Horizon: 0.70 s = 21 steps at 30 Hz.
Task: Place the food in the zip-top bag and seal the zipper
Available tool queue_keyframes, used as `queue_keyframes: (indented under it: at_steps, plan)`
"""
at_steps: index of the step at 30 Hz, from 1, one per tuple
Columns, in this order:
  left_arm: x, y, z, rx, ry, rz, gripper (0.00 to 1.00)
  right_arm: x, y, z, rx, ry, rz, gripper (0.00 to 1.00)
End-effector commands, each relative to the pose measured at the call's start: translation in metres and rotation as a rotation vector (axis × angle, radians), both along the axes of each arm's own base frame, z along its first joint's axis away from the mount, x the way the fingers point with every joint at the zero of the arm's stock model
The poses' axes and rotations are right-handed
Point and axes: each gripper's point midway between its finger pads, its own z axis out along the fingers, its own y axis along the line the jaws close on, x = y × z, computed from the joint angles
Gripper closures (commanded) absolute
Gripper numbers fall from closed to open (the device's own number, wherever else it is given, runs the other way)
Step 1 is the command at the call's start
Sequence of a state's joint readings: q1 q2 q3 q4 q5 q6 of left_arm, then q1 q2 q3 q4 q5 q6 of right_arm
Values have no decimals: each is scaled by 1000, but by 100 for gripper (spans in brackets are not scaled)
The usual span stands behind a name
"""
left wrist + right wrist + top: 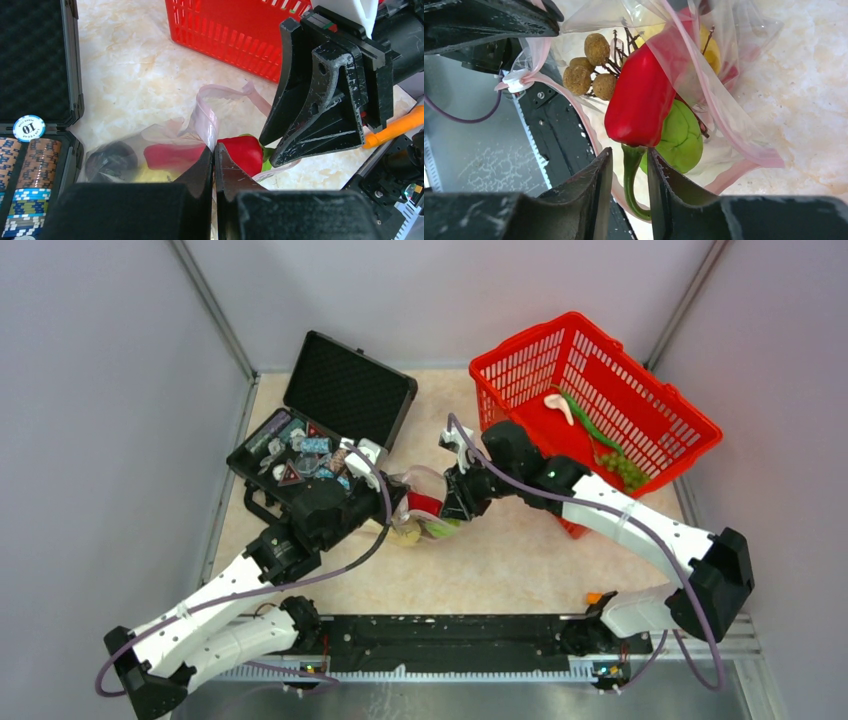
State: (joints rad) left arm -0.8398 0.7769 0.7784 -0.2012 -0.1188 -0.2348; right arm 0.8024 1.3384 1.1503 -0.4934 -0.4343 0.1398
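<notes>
The red pepper [641,97] lies half through the mouth of the zip-top bag [734,65], which is held up above the table [804,75] between the two arms. Its curved green stem points out between the fingers of the right gripper [629,152]. Those jaws stand part-way apart around the stem, with a gap on one side. I cannot tell whether they grip it. The left gripper [214,150] is clenched on the bag's mouth edge, at the zipper [206,115].

Hazards, as I judge them:
1. Pepper let go too shallow: its smooth, glossy body may slide back out over the slick film.
2. Right arm pressing further: the thin, crinkly plastic may pull out of the left pinch, or the mouth may fold over.
3. Stem left lying across the soft pink strip: the seal cannot close.

Inside the bag: rough, round brown bits [591,67], a matte, lobed green pear-like fruit [681,140], a yellow piece [711,52]. The table is hard and marble-patterned, so I expect the bag to skid on it if set down.
</notes>
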Motion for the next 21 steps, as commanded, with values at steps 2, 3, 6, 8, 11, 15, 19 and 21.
queue_keyframes:
  at_steps: [2, 3, 6, 8, 11, 15, 19, 21]
  plan:
    - [2, -6, 36, -75, -73, -15, 100, 4, 7, 8, 38, -34, 24, 70]
    - [2, -6, 35, -74, -72, -17, 100, 4, 7, 6, 35, -30, 25, 68]
    - [1, -6, 35, -73, -72, -17, 100, 0, 7, 2, 32, -13, 43, 69]
    - [1, -5, 34, -69, -70, -15, 100, -5, 8, 1, 38, -2, 69, 69]
    - [0, -4, 34, -70, -70, -14, 100, -7, 11, 1, 43, 3, 103, 78]
    - [-2, -6, 33, -69, -66, -32, 100, 2, 16, 7, 61, -23, 75, 93]
    - [-5, -10, 30, -65, -57, -59, 100, 12, 32, 24, 152, -52, 52, 99]
    - [-6, -12, 29, -64, -53, -73, 100, 17, 39, 29, 181, -55, 47, 100]
